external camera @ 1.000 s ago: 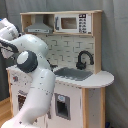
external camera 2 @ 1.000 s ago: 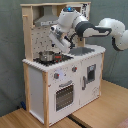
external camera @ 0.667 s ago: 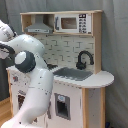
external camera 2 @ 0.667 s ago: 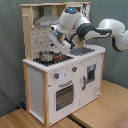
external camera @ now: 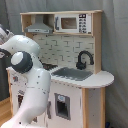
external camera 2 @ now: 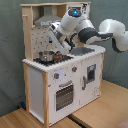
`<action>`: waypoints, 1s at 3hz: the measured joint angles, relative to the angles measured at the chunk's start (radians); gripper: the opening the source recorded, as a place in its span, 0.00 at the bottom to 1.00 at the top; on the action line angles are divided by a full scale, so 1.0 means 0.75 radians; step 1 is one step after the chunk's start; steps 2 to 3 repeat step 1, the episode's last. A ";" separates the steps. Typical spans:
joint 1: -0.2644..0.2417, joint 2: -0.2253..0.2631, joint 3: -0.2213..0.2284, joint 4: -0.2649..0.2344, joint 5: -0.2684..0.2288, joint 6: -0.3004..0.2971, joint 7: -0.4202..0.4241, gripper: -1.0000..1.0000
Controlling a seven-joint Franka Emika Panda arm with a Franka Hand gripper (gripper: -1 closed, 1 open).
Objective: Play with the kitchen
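The toy kitchen of pale wood and white panels stands upright in both exterior views. Its grey hood, microwave, black faucet and sink show in the first exterior view. My white arm fills that view's left and hides the stovetop. In the second exterior view the arm comes in from the right, and my gripper hangs just above the black-red stovetop. It is beside a small metal pot. The oven door is shut.
The kitchen stands on a wooden surface with a seam in front of it. A grey curtain hangs behind. A small dispenser panel sits on the cabinet front under the sink.
The arm has shifted slightly: its elbow drifts towards the first exterior view's left, and the gripper sits a little higher over the stovetop. The pot and kitchen have not moved.
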 joint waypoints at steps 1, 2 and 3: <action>0.075 0.001 -0.002 0.000 -0.118 -0.032 -0.014 1.00; 0.075 0.001 -0.002 0.000 -0.118 -0.032 -0.014 1.00; 0.075 0.001 -0.002 0.000 -0.118 -0.032 -0.014 1.00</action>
